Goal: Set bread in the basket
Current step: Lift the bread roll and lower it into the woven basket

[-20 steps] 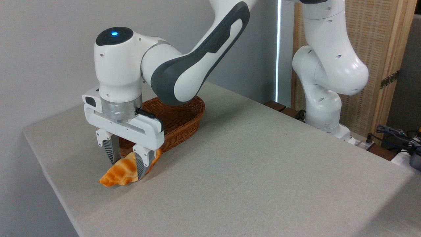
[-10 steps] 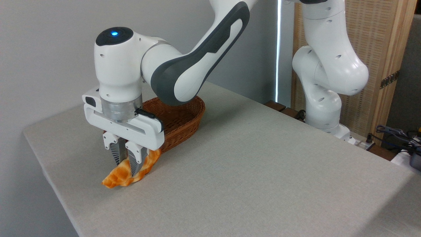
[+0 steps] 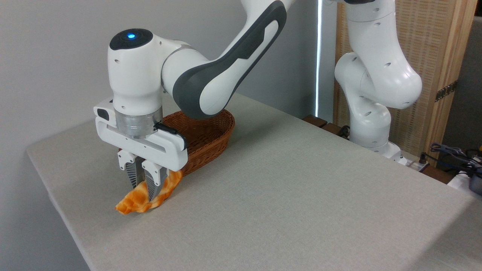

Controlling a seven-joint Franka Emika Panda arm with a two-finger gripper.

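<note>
Near the tabletop's (image 3: pixel 286 195) left edge, the bread (image 3: pixel 139 199) lies low at the surface, its left tip down, with the gripper (image 3: pixel 144 192) jaws closed on its middle. Just behind and to the right sits the wicker basket (image 3: pixel 211 139), close to the tabletop's far edge.

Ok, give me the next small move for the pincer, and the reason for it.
Probably a straight lift. The pincer is shut across the middle of the glossy orange-brown croissant-shaped bread, which sits low at the grey table, in front of the reddish-brown woven wicker basket. The basket's rim stands higher than the bread, so it should rise before moving over the rim.
</note>
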